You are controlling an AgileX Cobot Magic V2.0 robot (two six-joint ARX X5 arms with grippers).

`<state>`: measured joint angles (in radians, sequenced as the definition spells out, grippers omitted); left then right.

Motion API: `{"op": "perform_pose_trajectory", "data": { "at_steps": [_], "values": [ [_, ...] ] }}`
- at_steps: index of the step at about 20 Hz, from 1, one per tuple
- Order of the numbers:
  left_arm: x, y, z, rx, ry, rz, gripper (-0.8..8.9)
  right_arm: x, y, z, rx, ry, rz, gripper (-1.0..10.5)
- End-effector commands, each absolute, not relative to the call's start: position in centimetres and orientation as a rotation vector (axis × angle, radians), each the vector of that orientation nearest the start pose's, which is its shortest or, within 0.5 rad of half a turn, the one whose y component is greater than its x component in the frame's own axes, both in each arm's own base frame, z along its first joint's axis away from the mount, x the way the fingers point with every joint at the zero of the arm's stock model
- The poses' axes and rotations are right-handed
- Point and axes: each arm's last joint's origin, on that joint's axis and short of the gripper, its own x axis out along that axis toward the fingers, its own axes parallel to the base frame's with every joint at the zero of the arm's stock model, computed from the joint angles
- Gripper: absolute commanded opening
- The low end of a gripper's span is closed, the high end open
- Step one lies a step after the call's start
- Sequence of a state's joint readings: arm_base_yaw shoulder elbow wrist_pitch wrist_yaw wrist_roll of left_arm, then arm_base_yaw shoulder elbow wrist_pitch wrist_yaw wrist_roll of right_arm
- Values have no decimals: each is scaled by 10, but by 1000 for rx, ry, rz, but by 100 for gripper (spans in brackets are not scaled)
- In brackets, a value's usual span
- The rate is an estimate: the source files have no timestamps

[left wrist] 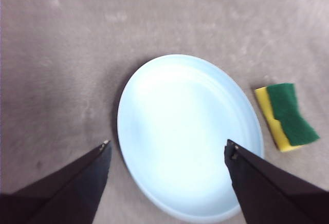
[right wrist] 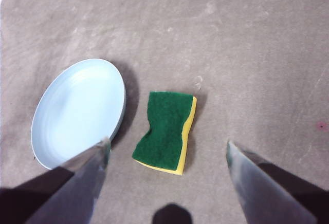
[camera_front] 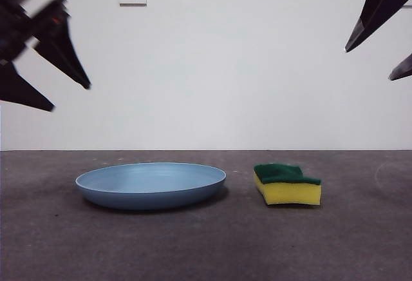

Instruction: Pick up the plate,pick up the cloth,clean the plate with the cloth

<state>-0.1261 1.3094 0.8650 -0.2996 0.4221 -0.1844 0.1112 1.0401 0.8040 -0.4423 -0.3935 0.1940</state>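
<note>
Two spread end effectors (left wrist: 167, 149) (right wrist: 167, 149) above plate (camera_front: 150, 184) and sponge

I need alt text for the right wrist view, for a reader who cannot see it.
A yellow sponge with its green scouring side up lies on a grey table, beside a light-blue plate and apart from it. The right tool hangs above the sponge, open, its two jaws framing it.

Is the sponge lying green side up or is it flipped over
Green side up. The cloth lies flat on the table beside the plate, its dark green scouring layer on top and yellow foam beneath, as the front view also shows.
</note>
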Motion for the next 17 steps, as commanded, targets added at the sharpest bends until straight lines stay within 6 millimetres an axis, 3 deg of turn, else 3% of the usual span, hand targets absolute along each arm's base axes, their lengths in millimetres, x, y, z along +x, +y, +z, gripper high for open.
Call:
{"op": "perform_pose_trajectory", "data": {
  "at_steps": [1, 6, 9, 13, 14, 16, 17],
  "values": [
    [290, -55, 235, -276, 865, -461, 368, 209, 35, 274, 272, 727, 423, 379],
    [335, -71, 201, -202, 1023, -379, 368, 208, 35, 272, 274, 749, 420, 379],
    [343, -77, 173, -189, 1096, -362, 367, 207, 35, 272, 275, 757, 419, 379],
    [344, -85, 153, -174, 1160, -368, 367, 207, 35, 272, 275, 758, 419, 379],
    [344, -88, 151, -167, 1164, -373, 327, 207, 35, 272, 275, 758, 419, 379],
    [343, -95, 151, -111, 1154, -375, 36, 207, 35, 272, 276, 758, 420, 379],
    [342, -97, 151, -86, 1148, -370, -3, 207, 35, 272, 277, 759, 423, 378]
  ]
}}
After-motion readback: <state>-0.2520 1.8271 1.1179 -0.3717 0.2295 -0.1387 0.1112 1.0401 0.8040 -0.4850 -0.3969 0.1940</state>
